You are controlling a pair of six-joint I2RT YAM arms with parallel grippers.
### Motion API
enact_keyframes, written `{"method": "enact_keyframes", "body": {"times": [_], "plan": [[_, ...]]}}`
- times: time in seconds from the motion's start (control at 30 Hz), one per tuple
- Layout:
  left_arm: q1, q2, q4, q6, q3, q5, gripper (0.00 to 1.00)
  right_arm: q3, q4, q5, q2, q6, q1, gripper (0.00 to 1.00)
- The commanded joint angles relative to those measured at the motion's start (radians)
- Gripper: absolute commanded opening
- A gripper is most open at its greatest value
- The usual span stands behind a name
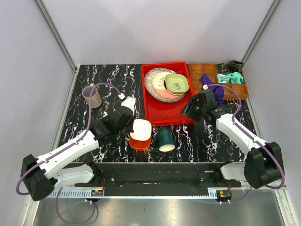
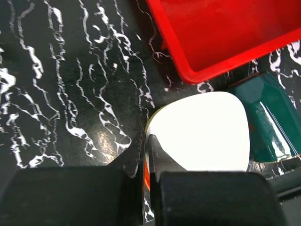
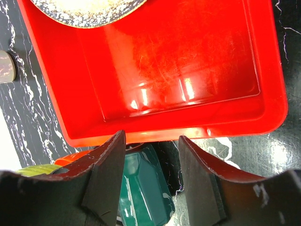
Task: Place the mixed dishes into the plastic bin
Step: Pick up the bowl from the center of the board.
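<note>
Pinching the rim of the white bowl point(image 2: 202, 132) in tightly closed jaws, the left gripper point(image 2: 145, 141) is stretching diagonally forward, just short of the red plastic bin point(image 2: 225, 42). Only the top view is showing the light green bowl point(image 1: 176, 83) stacked on plates point(image 1: 154, 85) in the bin's far half; the right gripper point(image 3: 150, 141) is hovering half open, empty, by its near rim.
</note>
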Motion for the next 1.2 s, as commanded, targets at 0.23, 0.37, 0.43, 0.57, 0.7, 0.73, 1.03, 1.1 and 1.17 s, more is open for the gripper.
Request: {"method": "enact_keyframes", "body": {"times": [0.23, 0.37, 0.43, 0.57, 0.7, 0.73, 1.03, 1.1, 1.17], "plan": [[0.094, -0.062, 0.059, 0.025, 0.076, -0.02, 0.0, -0.009, 0.032, 0.026, -0.077, -0.001, 0.001, 0.58], [0.15, -0.071, 0.092, 0.025, 0.058, 0.049, 0.0, -0.009, 0.022, 0.035, -0.091, -0.008, 0.001, 0.58], [0.167, -0.063, 0.107, 0.027, 0.062, 0.066, 0.0, -0.009, 0.016, 0.047, -0.1, -0.011, 0.001, 0.58], [0.167, 0.002, 0.116, 0.048, 0.117, 0.088, 0.0, -0.009, -0.004, 0.092, -0.134, -0.003, 0.002, 0.58], [0.167, 0.093, 0.164, 0.08, 0.182, 0.115, 0.0, -0.017, -0.025, 0.181, -0.197, 0.005, 0.002, 0.59], [0.167, 0.118, 0.173, 0.085, 0.202, 0.121, 0.0, -0.018, -0.031, 0.203, -0.205, 0.005, 0.001, 0.6], [0.167, 0.393, 0.213, 0.14, 0.461, 0.207, 0.0, -0.037, -0.085, 0.254, -0.267, -0.005, -0.014, 0.63], [0.166, 0.441, 0.216, 0.16, 0.505, 0.223, 0.0, -0.05, -0.094, 0.265, -0.297, 0.003, -0.017, 0.64], [0.167, 0.515, 0.214, 0.173, 0.57, 0.238, 0.0, -0.063, -0.099, 0.283, -0.327, 0.006, -0.021, 0.65]]}}
